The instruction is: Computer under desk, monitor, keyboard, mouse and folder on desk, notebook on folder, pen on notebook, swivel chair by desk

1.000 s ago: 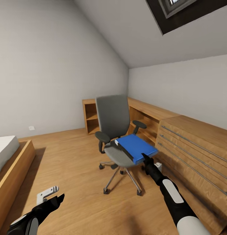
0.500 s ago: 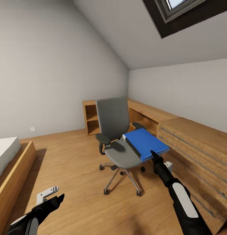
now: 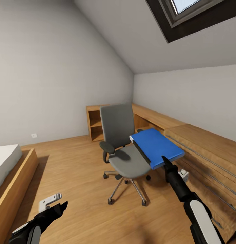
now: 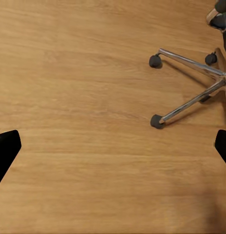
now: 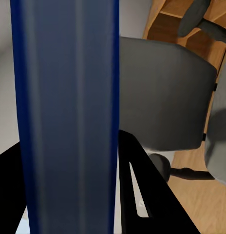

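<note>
The folder (image 3: 156,147), bright blue with a dark spine, sits in the head view at about 4 o'clock of centre, clear of the swivel chair (image 3: 123,142): its far end overhangs the seat's right side and its near corner meets the right gripper (image 3: 164,160). That gripper is clamped on the folder's near edge, holding it roughly level. Just beyond the folder, at 3 o'clock, runs the low wooden cabinet (image 3: 206,149), with little room between them. The left gripper (image 3: 53,209) hangs low at 7 o'clock above the plank floor (image 3: 74,176), fingers spread and holding nothing. The bed (image 3: 13,169) lies at 9 o'clock; open floor stretches between it and the chair.

In the left wrist view, two black fingertips (image 4: 7,148) stand wide apart over bare planks, with the chair's metal star base and castors near 2 o'clock.

In the right wrist view, the folder's blue edge (image 5: 64,117) runs straight through the frame between the dark fingers (image 5: 147,195), with the grey seat behind at 3 o'clock.

The step in hand looks like carrying the folder off the chair toward the desk. The next move calls for moving right toward the cabinet, keeping the long folder level so its free end clears the armrest and cabinet edge.
</note>
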{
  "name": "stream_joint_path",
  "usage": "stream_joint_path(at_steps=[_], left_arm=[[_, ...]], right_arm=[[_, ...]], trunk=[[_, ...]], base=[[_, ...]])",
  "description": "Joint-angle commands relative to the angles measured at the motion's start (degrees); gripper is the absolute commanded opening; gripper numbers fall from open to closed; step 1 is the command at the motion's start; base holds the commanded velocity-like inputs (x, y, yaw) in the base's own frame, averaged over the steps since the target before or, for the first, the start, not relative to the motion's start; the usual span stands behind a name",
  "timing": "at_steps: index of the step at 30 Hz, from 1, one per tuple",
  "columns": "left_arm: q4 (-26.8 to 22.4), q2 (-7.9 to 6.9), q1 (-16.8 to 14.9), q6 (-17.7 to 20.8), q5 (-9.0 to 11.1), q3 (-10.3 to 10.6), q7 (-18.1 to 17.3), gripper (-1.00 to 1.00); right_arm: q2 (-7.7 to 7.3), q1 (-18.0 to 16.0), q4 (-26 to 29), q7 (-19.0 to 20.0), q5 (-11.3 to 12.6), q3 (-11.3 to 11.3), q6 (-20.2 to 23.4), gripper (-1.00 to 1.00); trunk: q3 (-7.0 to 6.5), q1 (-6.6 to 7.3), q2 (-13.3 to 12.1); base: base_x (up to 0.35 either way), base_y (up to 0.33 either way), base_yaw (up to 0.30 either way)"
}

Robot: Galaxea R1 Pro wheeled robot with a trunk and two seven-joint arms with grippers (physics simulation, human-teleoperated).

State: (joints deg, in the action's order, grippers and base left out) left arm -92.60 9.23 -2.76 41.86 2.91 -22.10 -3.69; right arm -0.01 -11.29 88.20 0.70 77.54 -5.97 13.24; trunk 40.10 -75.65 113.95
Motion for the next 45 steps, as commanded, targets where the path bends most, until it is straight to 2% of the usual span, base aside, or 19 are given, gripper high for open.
stream_joint_path(at_steps=[1, 6, 12, 15, 16, 17, 18, 20, 23, 26, 29, 30, 35, 37, 40, 45], left_arm=[[0.03, 0.07, -0.06, 0.33, 0.21, 0.43, -0.18, 1.00], [1.21, 0.08, -0.06, 0.39, -0.02, 2.34, -0.03, 1.00], [2.32, 0.09, -0.06, 0.41, -0.10, 3.03, -0.07, 1.00], [5.31, -0.03, 0.02, 0.38, -0.06, 2.91, -0.21, 1.00], [11.53, -0.24, 0.03, 0.18, -0.09, 2.70, -0.30, 1.00], [16.46, -0.98, 0.03, -1.18, -0.16, 2.74, -0.27, 1.00], [30.16, -3.98, -0.02, -13.69, -0.41, 2.95, -0.19, 1.00], [35.53, -4.84, -0.09, -19.97, -0.50, 3.03, -0.20, 1.00], [41.80, -5.53, -0.23, -23.58, -1.49, 3.09, -0.24, 1.00], [48.12, -6.49, -2.22, -24.98, -3.82, 3.11, -0.31, 1.00], [52.35, -6.81, -3.58, -25.76, -5.07, 3.11, -0.32, 1.00], [55.78, -7.03, -4.48, -28.69, -5.56, 3.12, -0.29, 1.00], [61.43, -7.18, -5.45, -37.83, -5.87, 3.12, -0.28, 1.00], [62.61, -7.16, -5.59, -40.08, -5.88, 3.12, -0.32, 1.00], [63.54, -6.74, -5.68, -41.70, -5.82, 3.16, -0.38, 1.00], [63.75, -6.69, -5.68, -41.77, -5.81, 3.18, -0.39, 1.00]], right_arm=[[0.03, 0.56, 0.69, -0.11, 0.41, -0.07, 0.29, -1.00], [0.06, 1.48, 1.73, -0.23, 0.42, -0.08, -0.09, -1.00], [-0.01, 1.60, 1.86, -0.28, 0.43, -0.23, -0.28, -1.00], [0.02, 1.62, 1.90, -0.05, 0.49, -0.92, -0.38, -1.00], [0.01, 1.62, 1.89, -0.14, 0.50, -1.39, -0.40, -1.00], [0.01, 1.62, 1.88, -0.14, 0.50, -1.71, -0.40, -1.00], [0.01, 1.63, 1.88, -0.09, 0.43, -1.90, -0.40, -1.00], [-0.03, 1.63, 1.88, -0.04, 0.42, -1.92, -0.44, -1.00], [-0.02, 1.63, 1.88, -0.01, 0.42, -1.93, -0.49, -1.00], [0.00, 1.63, 1.88, 0.00, 0.40, -1.93, -0.55, -1.00], [0.01, 1.63, 1.88, 0.05, 0.36, -1.93, -0.55, -1.00], [-0.04, 1.63, 1.88, 0.07, 0.34, -1.93, -0.55, -1.00], [-0.07, 1.63, 1.91, 0.13, 0.33, -1.88, -0.53, -1.00], [-0.09, 1.63, 1.93, 0.21, 0.33, -1.86, -0.55, -1.00], [-0.16, 1.63, 1.89, 0.20, 0.33, -1.85, -0.50, -1.00], [-0.16, 1.63, 1.89, 0.18, 0.33, -1.85, -0.53, -1.00]], trunk=[[-0.13, 0.23, -0.39], [-1.02, 1.33, -2.39], [-2.10, 2.65, -4.80], [-2.64, 3.31, -6.00], [-2.82, 3.53, -6.40], [-3.00, 3.75, -6.80], [-3.18, 3.97, -7.21], [-3.54, 4.41, -8.01], [-4.08, 5.07, -9.21], [-4.61, 5.72, -10.41], [-5.15, 6.38, -11.62], [-5.33, 6.60, -12.02], [-6.23, 7.70, -14.02], [-6.59, 8.14, -14.83], [-7.13, 8.80, -16.03], [-8.02, 9.90, -18.03]], base=[[0.000, 0.000, 0.000], [0.000, 0.000, 0.000], [0.000, 0.000, 0.000], [0.000, 0.000, 0.000], [0.000, 0.000, -0.171], [0.000, 0.000, -0.223], [0.000, 0.000, -0.259], [0.000, 0.000, -0.263], [0.000, 0.000, -0.266], [0.000, 0.000, -0.267], [0.000, 0.000, -0.268], [0.000, 0.000, -0.268], [0.000, 0.000, -0.268], [0.000, 0.000, -0.268], [0.000, 0.000, -0.268], [0.000, 0.000, -0.268]])
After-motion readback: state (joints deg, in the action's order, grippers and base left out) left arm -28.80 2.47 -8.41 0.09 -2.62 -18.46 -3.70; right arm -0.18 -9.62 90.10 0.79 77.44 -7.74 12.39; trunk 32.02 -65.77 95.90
